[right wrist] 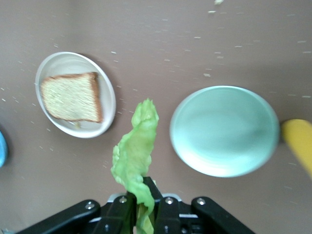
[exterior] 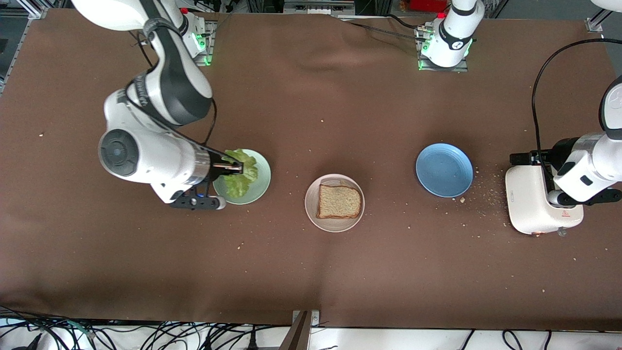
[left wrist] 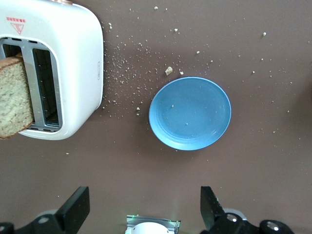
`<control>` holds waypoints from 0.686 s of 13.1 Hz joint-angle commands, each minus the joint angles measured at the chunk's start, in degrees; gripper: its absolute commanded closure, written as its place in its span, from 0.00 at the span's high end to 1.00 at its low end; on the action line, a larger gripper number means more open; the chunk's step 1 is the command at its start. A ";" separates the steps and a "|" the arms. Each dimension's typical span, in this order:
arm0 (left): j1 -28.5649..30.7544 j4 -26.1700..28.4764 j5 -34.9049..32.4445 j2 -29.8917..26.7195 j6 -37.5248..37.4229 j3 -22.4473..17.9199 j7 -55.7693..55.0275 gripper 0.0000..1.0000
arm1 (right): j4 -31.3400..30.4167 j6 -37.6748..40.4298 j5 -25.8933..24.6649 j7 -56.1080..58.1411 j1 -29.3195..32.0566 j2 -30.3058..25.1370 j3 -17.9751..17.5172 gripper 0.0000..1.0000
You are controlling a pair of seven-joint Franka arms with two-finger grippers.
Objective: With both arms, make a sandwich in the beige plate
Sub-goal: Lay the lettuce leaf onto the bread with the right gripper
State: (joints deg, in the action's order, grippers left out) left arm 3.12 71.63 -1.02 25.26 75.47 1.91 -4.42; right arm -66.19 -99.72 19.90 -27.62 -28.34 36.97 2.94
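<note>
One brown bread slice lies on the beige plate at the table's middle; both also show in the right wrist view, the slice on the plate. My right gripper is shut on a crinkly green lettuce leaf and holds it over the mint-green plate. In the right wrist view the leaf hangs from the shut gripper. My left gripper is open and empty by the toaster. A second bread slice stands in a toaster slot.
An empty blue plate sits between the beige plate and the white toaster; crumbs lie scattered between them. The mint-green plate is bare in the right wrist view. A blurred yellow object shows beside it.
</note>
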 commanded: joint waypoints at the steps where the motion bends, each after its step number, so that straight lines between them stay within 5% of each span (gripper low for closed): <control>1: -0.22 0.88 -2.15 -0.92 0.12 0.20 -0.68 1.00 | 0.98 -12.90 0.58 -10.75 -9.15 5.37 0.84 0.00; 9: -0.22 0.88 -2.15 -0.92 0.12 0.29 -0.68 1.00 | 0.89 -39.64 1.37 -14.92 -12.44 14.35 -2.23 0.00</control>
State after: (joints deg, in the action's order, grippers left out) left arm 3.12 71.65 -1.02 25.26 75.47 1.90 -4.47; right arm -66.34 -134.89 20.03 -42.40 -41.15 49.58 2.86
